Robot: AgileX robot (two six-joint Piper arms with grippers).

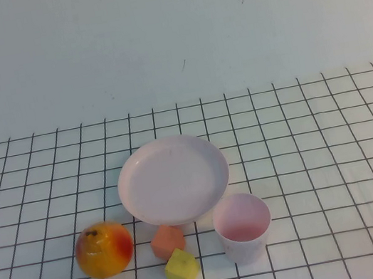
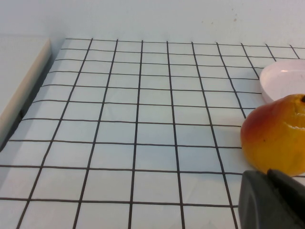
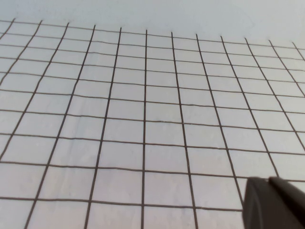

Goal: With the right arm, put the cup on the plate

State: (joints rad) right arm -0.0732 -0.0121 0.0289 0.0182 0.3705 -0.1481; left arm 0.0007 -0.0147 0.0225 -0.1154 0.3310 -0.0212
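The cup (image 1: pixel 243 227) stands upright just beside the plate (image 1: pixel 173 179), on its near right side, not yet lifted. Your right gripper (image 3: pixel 274 204) shows only as a dark corner in its wrist view, over bare grid cloth away from the cup, jaws fully closed; open them before descending or you'll likely knock the light tumbler over. The orange block (image 1: pixel 167 240) and yellow block (image 1: pixel 182 267) crowd the cup's left. The left gripper (image 2: pixel 271 200) sits near the peach (image 2: pixel 276 133); its pincer is fully closed.

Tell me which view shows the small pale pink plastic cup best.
The high view: the small pale pink plastic cup stands fully visible, upright, beside the plate. Neither wrist view shows it; both claws stay off it.
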